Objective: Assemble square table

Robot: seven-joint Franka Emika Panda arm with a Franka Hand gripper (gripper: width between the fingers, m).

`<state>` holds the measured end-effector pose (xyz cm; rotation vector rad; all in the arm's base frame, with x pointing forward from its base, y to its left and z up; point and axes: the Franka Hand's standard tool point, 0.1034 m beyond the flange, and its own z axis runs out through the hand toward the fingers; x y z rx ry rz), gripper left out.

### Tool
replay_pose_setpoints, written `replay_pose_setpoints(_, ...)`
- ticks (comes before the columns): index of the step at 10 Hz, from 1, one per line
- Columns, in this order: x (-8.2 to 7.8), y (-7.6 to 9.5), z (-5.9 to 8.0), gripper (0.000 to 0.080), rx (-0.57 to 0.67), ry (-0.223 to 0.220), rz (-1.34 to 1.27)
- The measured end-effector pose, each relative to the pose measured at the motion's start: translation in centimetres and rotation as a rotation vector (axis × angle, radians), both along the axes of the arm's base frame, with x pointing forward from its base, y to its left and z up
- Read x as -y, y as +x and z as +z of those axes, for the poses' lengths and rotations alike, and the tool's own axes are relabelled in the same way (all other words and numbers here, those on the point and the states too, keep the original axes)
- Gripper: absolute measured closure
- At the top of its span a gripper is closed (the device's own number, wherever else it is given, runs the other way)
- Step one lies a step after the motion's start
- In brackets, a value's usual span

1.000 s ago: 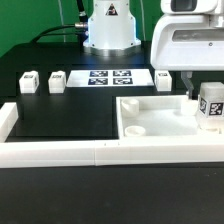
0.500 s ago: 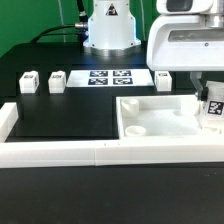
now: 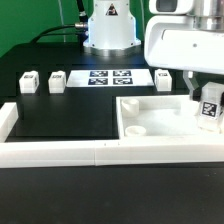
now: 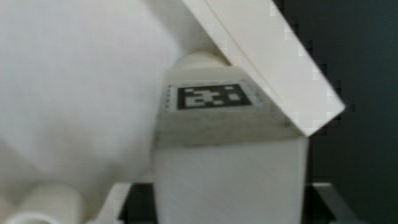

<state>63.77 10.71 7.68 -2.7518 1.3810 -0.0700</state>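
The square table top (image 3: 150, 120), a white tray with round sockets, lies at the exterior view's right against the front wall. My gripper (image 3: 207, 104) is shut on a white tagged leg block (image 3: 209, 110) and holds it slightly tilted over the top's front right corner. In the wrist view the leg (image 4: 222, 160) runs between my gripper's (image 4: 222, 208) fingers, its tag facing the camera, with the top's inside (image 4: 71, 100) and rim (image 4: 267, 60) behind it. Three other leg blocks stand at the back: two at the left (image 3: 28, 81) (image 3: 57, 79) and one at the right (image 3: 163, 77).
The marker board (image 3: 108, 77) lies at the back middle, in front of the arm's base (image 3: 110, 30). A long white border wall (image 3: 90, 152) runs along the front and turns up the left side (image 3: 8, 120). Black mat (image 3: 70, 115) lies between.
My gripper has shifted a little to the exterior view's left with the leg in it, and the leg has tilted slightly. The other parts have not moved.
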Motion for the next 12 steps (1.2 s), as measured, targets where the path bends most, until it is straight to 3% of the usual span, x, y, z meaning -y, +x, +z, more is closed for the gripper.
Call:
replay_pose_setpoints(3, 0.3, -0.6, -0.2, 0.0506, -0.018, 0.093, -0.423)
replay_pose_setpoints(5, 0.1, -0.9, -0.1, 0.0506, -0.024, 0.1, -0.543)
replay_pose_setpoints(7, 0.0, -0.9, -0.2, 0.0495, -0.015, 0.077, -0.432)
replay_pose_setpoints(8, -0.8, -1.1, -0.2, 0.0316, -0.003, 0.041, -0.29)
replay_pose_setpoints(9, -1.6, -1.0, -0.1, 0.0316, 0.015, 0.005, -0.104)
replay_pose_setpoints(10, -1.9, -1.1, -0.1, 0.0187, 0.021, -0.01, 0.021)
replay_pose_setpoints(12, -1.5, -1.1, -0.1, 0.0152, 0.024, -0.023, 0.142)
